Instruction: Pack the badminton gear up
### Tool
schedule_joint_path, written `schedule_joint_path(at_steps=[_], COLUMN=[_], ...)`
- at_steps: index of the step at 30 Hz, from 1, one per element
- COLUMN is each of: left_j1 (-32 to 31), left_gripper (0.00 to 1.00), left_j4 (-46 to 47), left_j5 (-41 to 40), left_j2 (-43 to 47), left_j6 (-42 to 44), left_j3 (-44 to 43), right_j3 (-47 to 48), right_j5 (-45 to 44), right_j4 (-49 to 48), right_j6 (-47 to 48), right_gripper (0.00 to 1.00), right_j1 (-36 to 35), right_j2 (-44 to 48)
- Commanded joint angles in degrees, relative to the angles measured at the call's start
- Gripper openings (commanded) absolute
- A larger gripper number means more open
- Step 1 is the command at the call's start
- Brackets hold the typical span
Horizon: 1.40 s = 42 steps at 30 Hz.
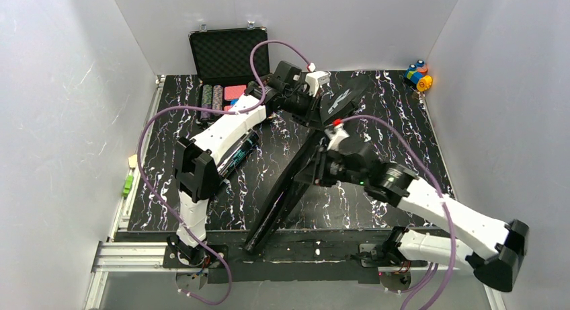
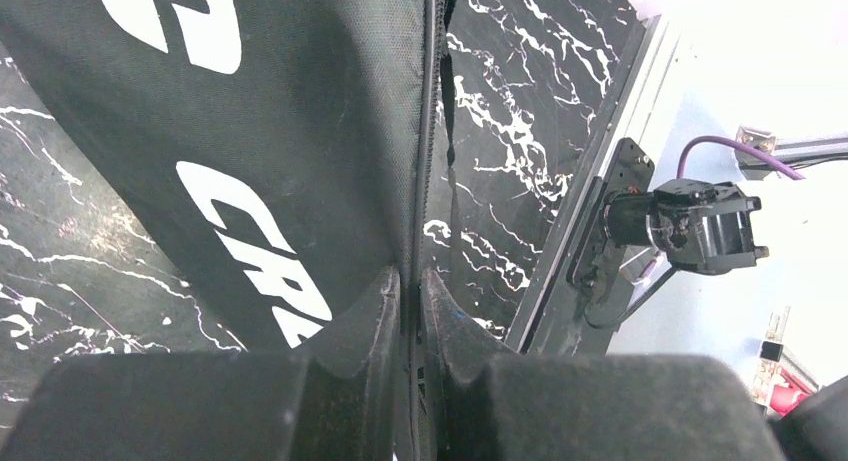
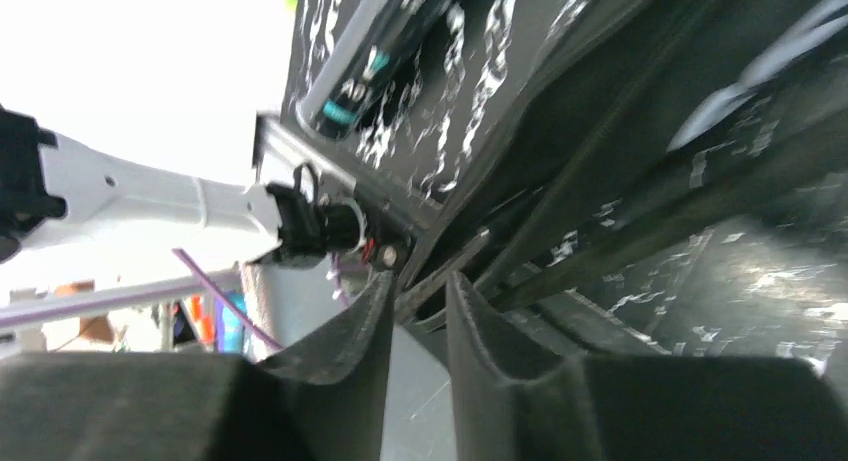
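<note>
I find the bag (image 2: 300, 131) lying slantwise across the middle of the table (image 1: 396, 128). Its narrow end reaches the near edge and its wide end lies far, right of centre. White lettering shows on its upper face.

Left gripper (image 2: 410, 306): at the far, wide end of the bag, jaws pressed together on the bag's seam edge, with the zip line running between the fingers.

Right gripper (image 3: 417, 316): at the bag's middle, on its right side. The fingers stand narrowly apart, with a clear gap between them. The bag's edge sits just at their tips; I cannot tell whether it touches them.

The tube (image 1: 240, 152), black with teal print, lies on the table left of the bag, partly under the left arm and apart from the bag.

An open case (image 1: 228, 51) of chips stands at the far left. Toy blocks (image 1: 418, 76) sit in the far right corner.
</note>
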<state>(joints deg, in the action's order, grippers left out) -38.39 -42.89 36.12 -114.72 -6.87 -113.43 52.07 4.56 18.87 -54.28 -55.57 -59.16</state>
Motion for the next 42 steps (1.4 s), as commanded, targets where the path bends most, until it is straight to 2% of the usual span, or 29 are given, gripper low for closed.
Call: schedule_joint_path(at_steps=[1, 4, 6, 14, 26, 31, 35, 38, 40, 42], left_j1=[0.5, 0.7, 0.7, 0.7, 0.8, 0.8, 0.8, 0.8, 0.8, 0.8], left_gripper=[0.0, 0.0, 0.0, 0.0, 0.0, 0.16, 0.19, 0.16, 0.14, 0.13], left_j4=[2.1, 2.2, 2.4, 2.6, 5.6, 9.6, 10.3, 10.0, 10.0, 10.0], left_j5=[2.1, 2.6, 2.7, 3.4, 7.2, 9.9, 8.3, 5.6, 4.6, 4.0], left_j2=[7.8, 9.8, 10.9, 11.9, 16.0, 18.8, 19.4, 19.0, 18.8, 18.8], left_j6=[-0.8, -1.0, -1.2, -1.8, -7.0, -12.1, -14.2, -14.8, -14.8, -14.4], left_j3=[2.6, 4.0, 4.7, 5.8, 10.7, 14.9, 16.6, 16.7, 16.7, 16.9], right_j3=[4.3, 4.2, 4.0, -0.3, -3.4, -4.1, -2.0, 1.9, 5.2, 9.7], right_j5=[-6.7, -1.9, 1.4, 6.8, -0.1, -1.8, -2.6, -8.1, -12.7, -17.2], right_j4=[4.1, 3.7, 2.3, -5.7, -8.4, -8.5, -8.5, -4.8, 0.3, 9.4], right_j6=[3.1, 4.0, 4.0, 0.8, -0.2, -0.2, 1.9, 4.4, 4.6, 2.3], right_gripper=[0.42, 0.48, 0.49, 0.59, 0.6, 0.6, 0.61, 0.62, 0.63, 0.63], right_j1=[7.4, 16.2, 18.9, 19.1, 18.9, 18.9, 15.2, 9.5, 6.3, 4.3], right_j2=[9.1, 11.4, 11.3, 8.3, 9.5, 9.8, 7.2, 3.3, 0.3, -3.1])
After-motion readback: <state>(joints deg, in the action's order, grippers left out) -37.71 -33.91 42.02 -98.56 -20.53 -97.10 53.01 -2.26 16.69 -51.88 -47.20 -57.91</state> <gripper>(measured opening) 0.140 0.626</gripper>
